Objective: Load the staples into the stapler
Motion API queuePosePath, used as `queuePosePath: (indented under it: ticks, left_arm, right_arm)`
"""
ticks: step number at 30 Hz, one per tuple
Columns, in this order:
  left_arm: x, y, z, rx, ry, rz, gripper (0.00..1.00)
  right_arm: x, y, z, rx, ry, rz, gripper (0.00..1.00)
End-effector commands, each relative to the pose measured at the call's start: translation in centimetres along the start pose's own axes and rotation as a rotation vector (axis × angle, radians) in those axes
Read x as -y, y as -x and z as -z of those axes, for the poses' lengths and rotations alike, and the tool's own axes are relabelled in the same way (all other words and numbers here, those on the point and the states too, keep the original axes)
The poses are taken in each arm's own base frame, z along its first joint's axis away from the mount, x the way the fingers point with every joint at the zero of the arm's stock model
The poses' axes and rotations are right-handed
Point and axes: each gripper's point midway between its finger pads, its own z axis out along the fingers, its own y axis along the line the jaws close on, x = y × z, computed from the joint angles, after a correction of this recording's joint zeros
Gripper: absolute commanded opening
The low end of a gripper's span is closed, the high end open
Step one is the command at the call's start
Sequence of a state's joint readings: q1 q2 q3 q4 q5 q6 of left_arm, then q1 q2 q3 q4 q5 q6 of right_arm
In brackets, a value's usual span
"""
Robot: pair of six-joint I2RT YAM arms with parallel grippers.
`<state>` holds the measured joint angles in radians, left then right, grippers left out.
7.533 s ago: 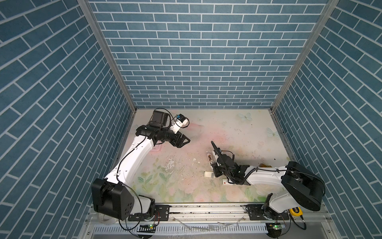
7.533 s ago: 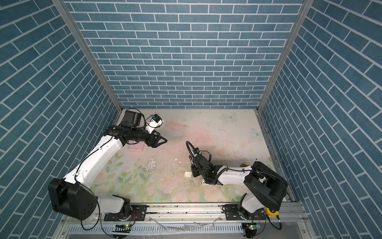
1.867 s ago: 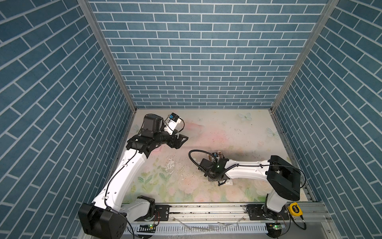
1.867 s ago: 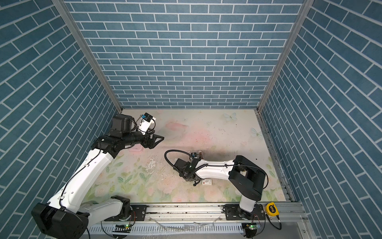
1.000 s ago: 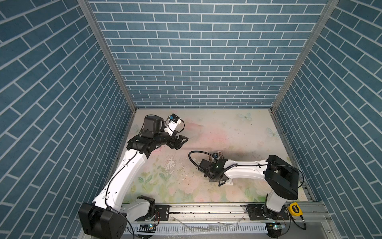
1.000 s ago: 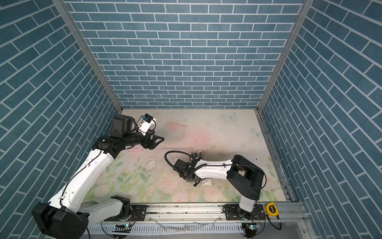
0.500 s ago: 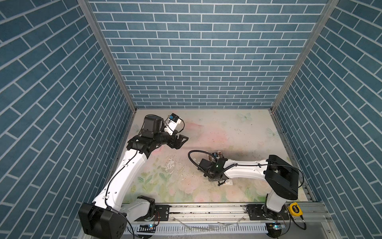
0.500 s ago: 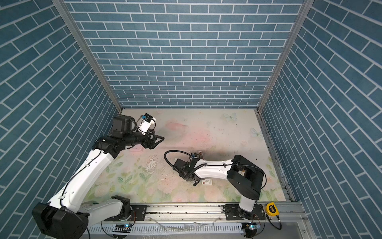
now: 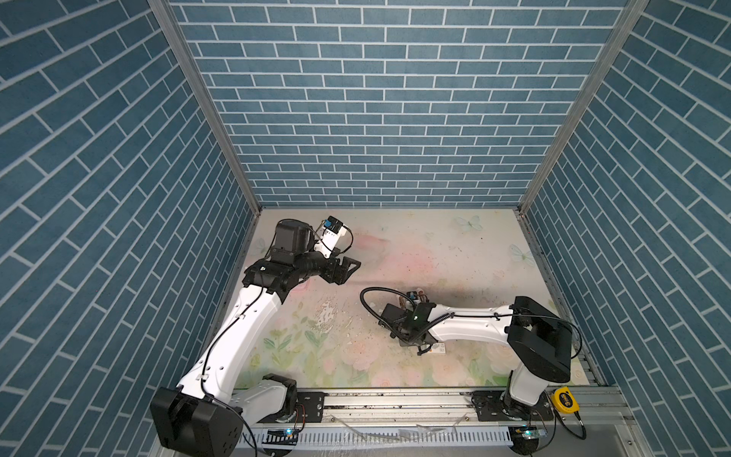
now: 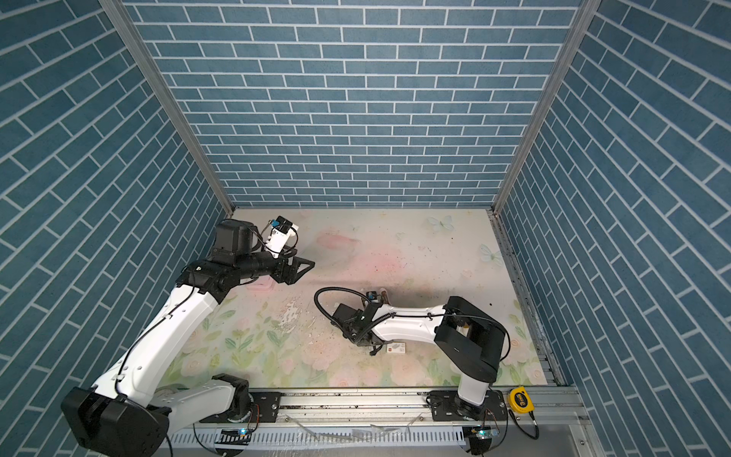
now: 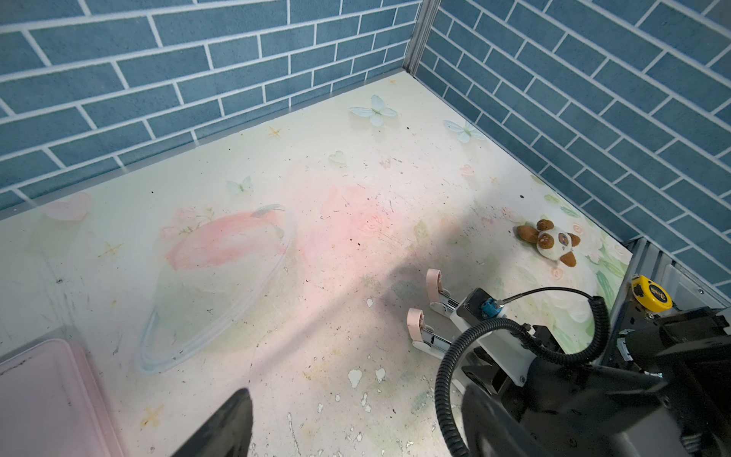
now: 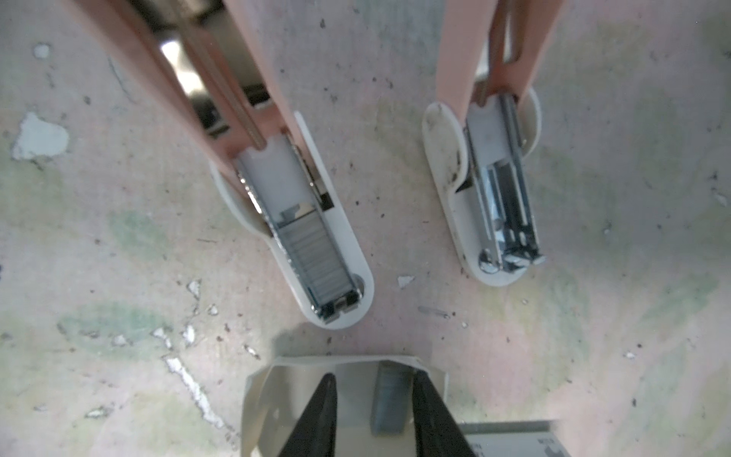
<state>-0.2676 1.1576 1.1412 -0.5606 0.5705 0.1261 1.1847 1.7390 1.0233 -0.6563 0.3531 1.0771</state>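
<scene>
Two mini staplers lie open side by side, pink lids raised off white bases. One stapler has a row of staples in its channel. The other stapler shows only its bare metal pusher. In front of them sits a white card tray holding a short grey strip of staples. My right gripper is open inside the tray, its fingers straddling the strip; one finger is beside the strip, the other stands apart. My left gripper hangs open and empty, far left above the table.
A white sleeve with a red mark lies by the right wrist. A pink tray sits under the left arm. A small panda toy lies near the right wall, and a yellow tape measure rests on the front rail.
Since the oldest frames the right gripper has turned but stayed low near the tray. Over the last second neither arm has visibly moved.
</scene>
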Motion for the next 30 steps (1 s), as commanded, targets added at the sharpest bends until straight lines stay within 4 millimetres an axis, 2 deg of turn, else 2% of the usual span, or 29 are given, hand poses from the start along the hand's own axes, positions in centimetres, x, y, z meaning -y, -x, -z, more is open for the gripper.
queuePosePath:
  ticks: [1, 22, 30]
  left_arm:
    - [-0.14, -0.41, -0.28, -0.005, -0.009, 0.016, 0.84]
    - [-0.19, -0.80, -0.56, -0.012, -0.014, 0.025, 0.84]
    - [-0.21, -0.86, -0.59, -0.011, -0.013, 0.024, 0.85]
  right_arm:
    - [1.10, 0.08, 0.61, 0.020, -0.034, -0.030, 0.35]
    - [1.63, -0.40, 0.15, 0.021, -0.037, -0.074, 0.35]
    - [1.01, -0.26, 0.11, 0.026, -0.009, -0.079, 0.33]
